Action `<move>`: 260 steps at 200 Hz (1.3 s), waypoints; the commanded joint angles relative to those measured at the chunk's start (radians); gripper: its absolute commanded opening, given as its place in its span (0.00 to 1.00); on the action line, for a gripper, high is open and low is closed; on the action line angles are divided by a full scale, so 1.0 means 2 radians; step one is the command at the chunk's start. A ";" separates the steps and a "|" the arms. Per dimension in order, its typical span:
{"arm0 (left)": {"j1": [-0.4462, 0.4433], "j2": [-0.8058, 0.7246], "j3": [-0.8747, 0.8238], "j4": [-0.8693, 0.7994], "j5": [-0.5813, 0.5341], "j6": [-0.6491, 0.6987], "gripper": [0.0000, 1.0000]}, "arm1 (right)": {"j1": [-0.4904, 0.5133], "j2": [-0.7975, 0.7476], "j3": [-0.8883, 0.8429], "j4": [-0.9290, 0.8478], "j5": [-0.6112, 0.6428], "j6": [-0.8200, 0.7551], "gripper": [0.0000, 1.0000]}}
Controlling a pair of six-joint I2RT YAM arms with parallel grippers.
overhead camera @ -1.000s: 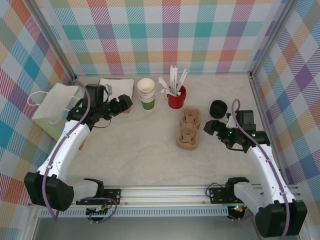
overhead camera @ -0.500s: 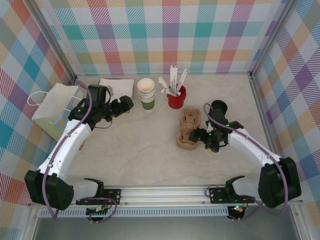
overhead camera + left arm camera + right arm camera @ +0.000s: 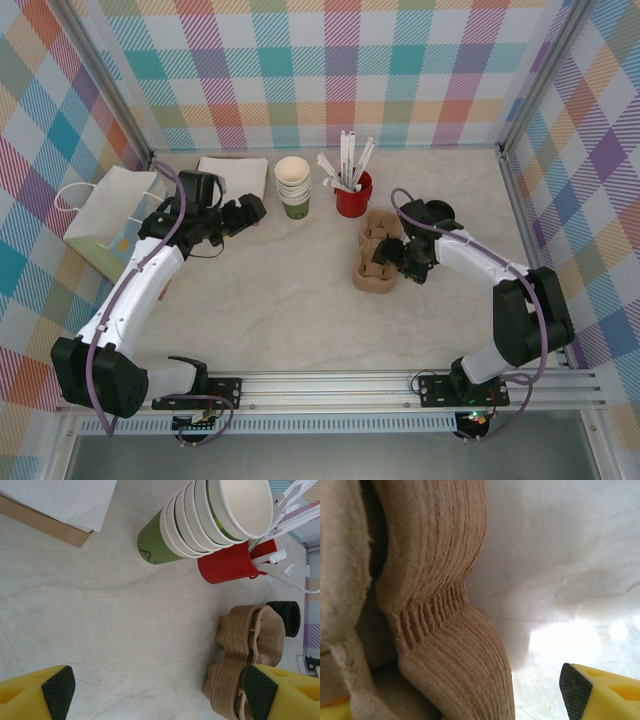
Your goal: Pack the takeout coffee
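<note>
right gripper astride the carrier wall, coffee itself not placed

right gripper [image 3: 455, 700] is spread wide, one yellow finger inside a well of the pulp cup carrier [image 3: 445, 580] and the other outside over the table, so the ribbed wall runs between the jaws with nothing clamped. left gripper [image 3: 157, 690] hangs just as wide and empty, well apart, near the paper bag [image 3: 110, 215].

outward from the carrier sit the loose black lids [image 3: 289, 617] just beside it, then the red holder [image 3: 353, 195] and the stack of lidless green cups [image 3: 293, 185]. where the takeout coffee stands relative to either gripper i cannot tell.

as a judgement, such a cup would be light and thin-walled, easy to dent, its press-on lid liable to pop under a hard squeeze (and top-heavy if filled). the safest hold looks like a gentle pinch across the paper wall below the lid, kept upright.
</note>
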 commanded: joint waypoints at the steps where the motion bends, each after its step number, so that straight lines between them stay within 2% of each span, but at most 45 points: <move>1: -0.006 0.004 0.008 -0.013 -0.006 0.009 0.89 | 0.000 0.028 0.035 0.008 0.041 -0.005 0.83; 68: -0.006 0.008 0.022 -0.024 -0.005 0.011 0.89 | -0.025 0.119 0.133 -0.001 0.057 -0.013 0.82; 109: -0.006 0.026 0.056 -0.038 0.003 0.015 0.89 | -0.030 0.119 0.153 -0.002 0.053 -0.030 0.83; 156: -0.006 0.069 0.110 -0.045 0.007 0.023 0.89 | -0.030 0.061 0.126 -0.018 0.029 -0.051 0.87; 206: -0.006 0.156 0.202 -0.065 0.002 0.041 0.86 | -0.030 -0.051 0.090 -0.057 0.039 -0.078 0.88; 241: -0.007 0.232 0.285 -0.096 -0.004 0.062 0.75 | -0.030 -0.127 0.066 -0.074 0.025 -0.076 0.87; 260: -0.009 0.271 0.335 -0.112 -0.014 0.070 0.73 | -0.030 -0.162 0.050 -0.081 0.022 -0.070 0.86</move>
